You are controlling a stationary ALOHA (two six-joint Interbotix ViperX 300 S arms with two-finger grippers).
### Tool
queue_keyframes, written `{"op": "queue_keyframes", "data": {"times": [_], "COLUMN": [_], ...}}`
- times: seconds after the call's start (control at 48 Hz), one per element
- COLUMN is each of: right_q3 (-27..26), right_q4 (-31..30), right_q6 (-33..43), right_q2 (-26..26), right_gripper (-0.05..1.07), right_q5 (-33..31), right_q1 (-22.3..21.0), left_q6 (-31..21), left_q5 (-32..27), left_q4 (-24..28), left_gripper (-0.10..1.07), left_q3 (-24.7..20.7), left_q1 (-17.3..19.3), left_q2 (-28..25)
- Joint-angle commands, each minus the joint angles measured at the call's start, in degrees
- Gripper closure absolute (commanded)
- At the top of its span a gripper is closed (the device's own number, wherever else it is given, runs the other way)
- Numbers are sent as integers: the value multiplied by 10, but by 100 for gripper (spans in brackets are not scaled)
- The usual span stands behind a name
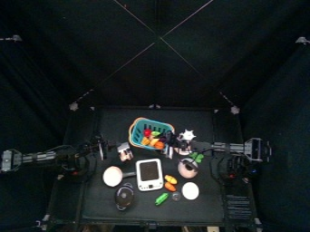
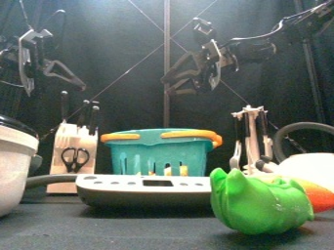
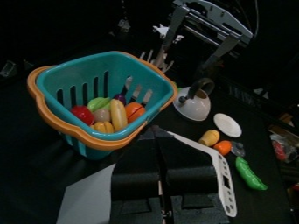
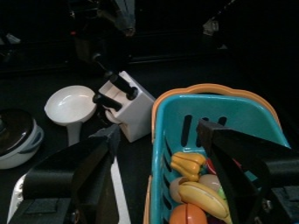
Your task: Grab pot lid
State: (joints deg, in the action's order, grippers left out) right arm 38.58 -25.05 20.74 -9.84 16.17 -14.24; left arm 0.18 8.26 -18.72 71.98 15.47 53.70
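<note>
What seems to be the pot lid (image 1: 125, 197) sits on its pot by the worktop's front edge, left of centre, nearer the left gripper (image 1: 91, 163) than the right gripper (image 4: 155, 138), both empty, only the right with jaws apart.

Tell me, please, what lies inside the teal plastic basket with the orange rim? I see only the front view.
Observer: Toy fruit and vegetables fill the teal plastic basket with the orange rim; the left wrist view shows them.
Operator: Is the right gripper open?
Observer: Yes. In its wrist view the right gripper has its jaws wide apart, with nothing between them.
Operator: Where is the kettle?
Observer: From above, the white kettle stands between the flat white scale and the right arm.
</note>
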Motion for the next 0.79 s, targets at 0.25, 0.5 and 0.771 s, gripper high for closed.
{"op": "queue_keyframes", "data": {"times": [0.25,0.5,0.771], "right_q3": [9,31,47], "right_q4": [9,12,40], "right_q6": [-1,1,1], "right_q2": [-16,-16,-13], "right_gripper": [3,3,3], "right_q5": [4,4,4], "right_q1": [29,60,75], "left_q6": [0,1,-1], "left_q5": [-18,-62,-193], "left_q4": [32,50,52], "left_gripper": [95,69,25], "left_q3": [-20,-28,-57], "left_q1": [-24,-120,-206], "left_q2": [-3,-3,-3]}}
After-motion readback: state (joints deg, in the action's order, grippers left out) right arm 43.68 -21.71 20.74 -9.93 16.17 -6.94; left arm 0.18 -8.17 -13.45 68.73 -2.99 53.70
